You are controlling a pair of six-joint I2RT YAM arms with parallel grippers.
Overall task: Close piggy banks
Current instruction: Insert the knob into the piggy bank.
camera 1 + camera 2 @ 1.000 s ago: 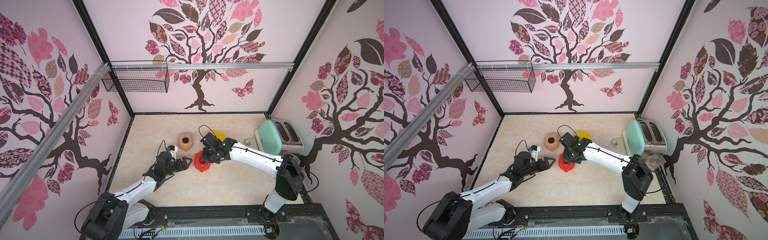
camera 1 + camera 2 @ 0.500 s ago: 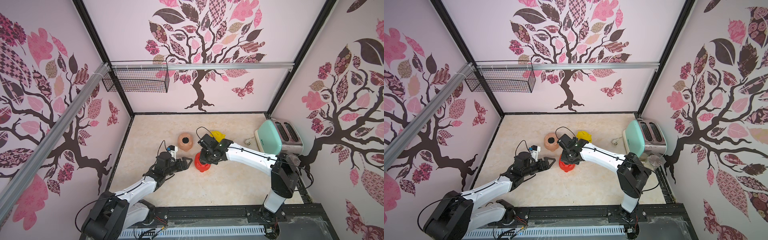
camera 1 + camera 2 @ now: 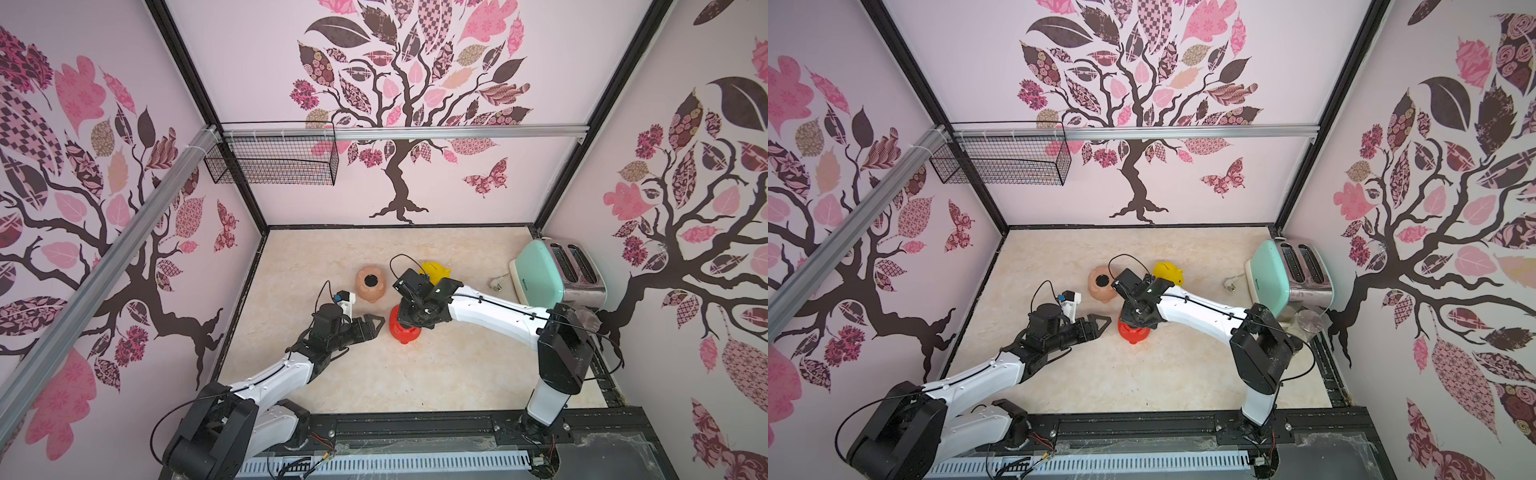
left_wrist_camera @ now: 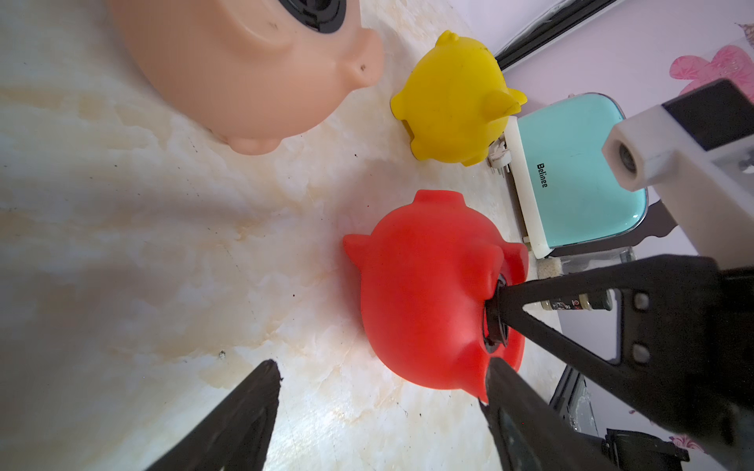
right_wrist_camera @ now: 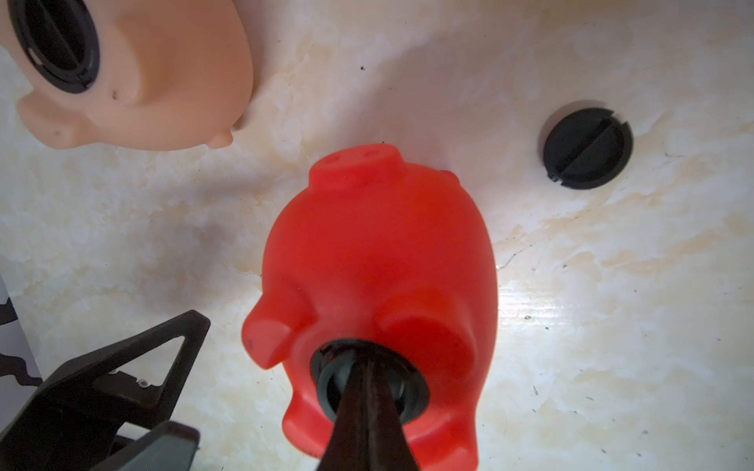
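Marbled bench (image 3: 457, 374) carries red piggy bank (image 3: 405, 336) belly-up beneath closed right claw (image 5: 364, 365), tips in its open plug (image 5: 328, 389) hole; left claw (image 3: 376, 328), wide, at its 9 o'clock.

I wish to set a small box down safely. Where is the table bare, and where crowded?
Bare: the wide front patch of the table between the red pig and the front rail, and the back strip behind the peach pig and yellow pig. Crowded: the middle, around the pigs, left gripper and right gripper.

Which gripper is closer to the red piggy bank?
Right. The right gripper, shut, reaches into the open plug hole in the red piggy bank's belly; the left gripper sits open just beside it.
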